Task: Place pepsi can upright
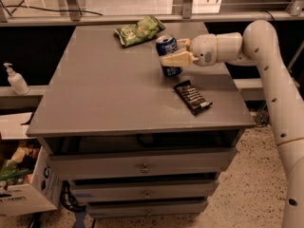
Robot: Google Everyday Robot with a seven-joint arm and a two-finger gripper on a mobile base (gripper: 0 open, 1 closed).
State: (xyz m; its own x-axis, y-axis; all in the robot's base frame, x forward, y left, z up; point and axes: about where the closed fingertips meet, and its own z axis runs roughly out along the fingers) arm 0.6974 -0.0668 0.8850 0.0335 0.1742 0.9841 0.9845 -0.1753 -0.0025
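— Where's the small dark-blue aluminium pepsi can (pixel 166 44)?
— Upright on the grey table (pixel 114 99), just behind the flat black snack bar wrapper (pixel 192 97).
— And the white gripper (pixel 170 52)?
— Behind the wrapper too, cream fingers (pixel 176 59) clamped around the can. A green crinkly snack bag (pixel 139 30) lies farther back, left of the wrapper.

Gripper (pixel 173 52) at the far right of the table (pixel 118 94), clamped on the pepsi can (pixel 166 45) — can upright. Green snack bag (pixel 139 31) just beyond, left; black wrapper (pixel 192 97) nearer, right.
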